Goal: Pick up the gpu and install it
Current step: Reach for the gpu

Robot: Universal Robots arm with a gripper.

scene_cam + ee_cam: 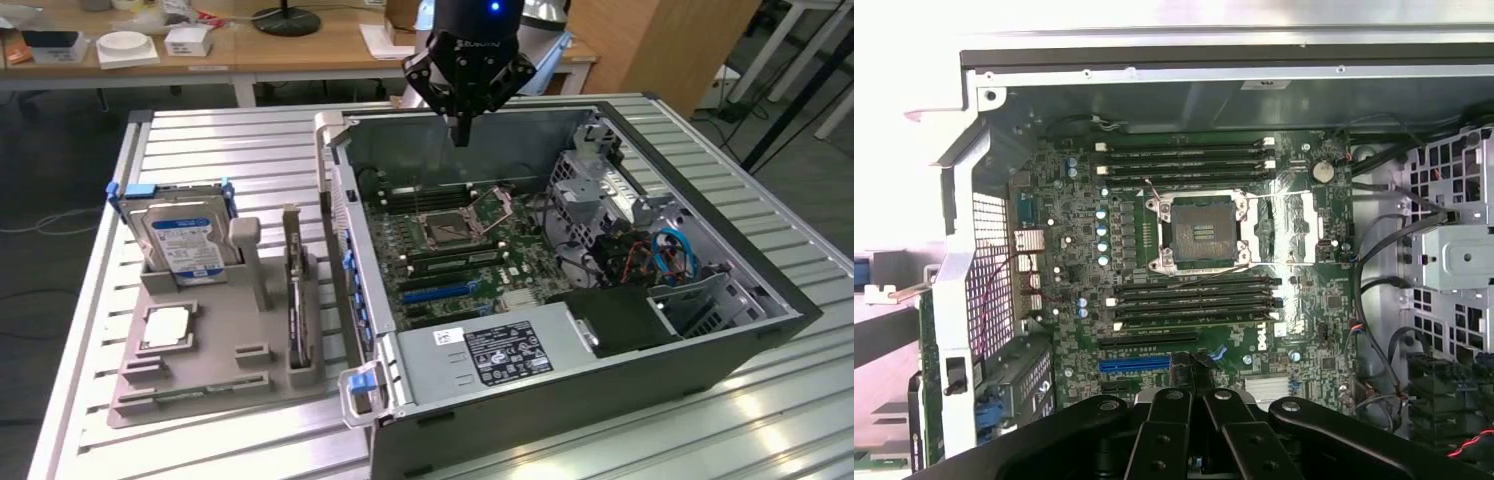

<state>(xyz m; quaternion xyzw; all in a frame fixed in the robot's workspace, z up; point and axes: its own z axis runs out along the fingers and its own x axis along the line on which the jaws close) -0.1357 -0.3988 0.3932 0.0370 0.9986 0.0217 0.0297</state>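
The gpu (pixel 295 300) is a thin dark card standing on edge in a slot of the grey holder (pixel 214 345), at the exterior view's left of the computer case. My gripper (pixel 461 135) hangs over the far side of the open case (pixel 747 300), well away from the gpu. Its fingers are shut together with nothing between them. In the wrist view the gripper (pixel 1194 378) points down at the motherboard (pixel 1304 290), its fingers at the bottom edge of the frame.
The holder also carries a hard drive (pixel 180 240) with blue rails, a processor (pixel 164 327) and a memory stick (pixel 187 392). Inside the case are the empty processor socket (pixel 1199 232), a power supply (pixel 501 352) and cables (pixel 667 250). Desks stand behind the table.
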